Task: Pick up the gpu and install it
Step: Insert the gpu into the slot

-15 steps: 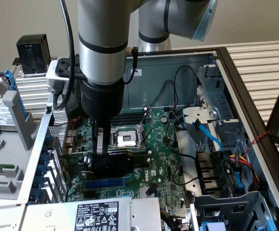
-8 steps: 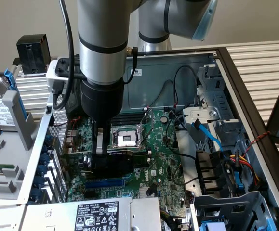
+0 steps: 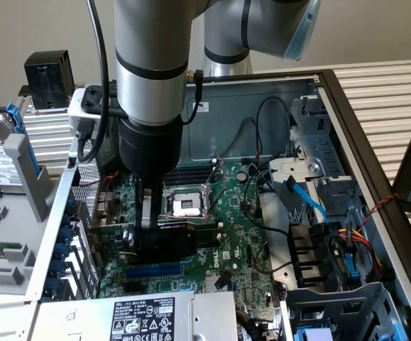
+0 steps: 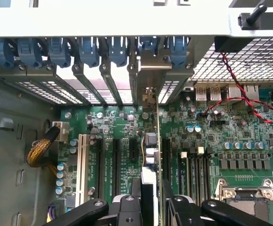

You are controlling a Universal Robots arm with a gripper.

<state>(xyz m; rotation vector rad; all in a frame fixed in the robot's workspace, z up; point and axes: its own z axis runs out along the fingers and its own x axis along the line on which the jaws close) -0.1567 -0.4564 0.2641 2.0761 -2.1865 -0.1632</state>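
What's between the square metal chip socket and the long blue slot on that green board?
In the exterior view, the small black-shrouded gpu card stands on edge between them.

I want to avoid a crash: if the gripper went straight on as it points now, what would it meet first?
The gpu held in the jaws would likely touch the motherboard first, at the expansion slots; depth is unclear.
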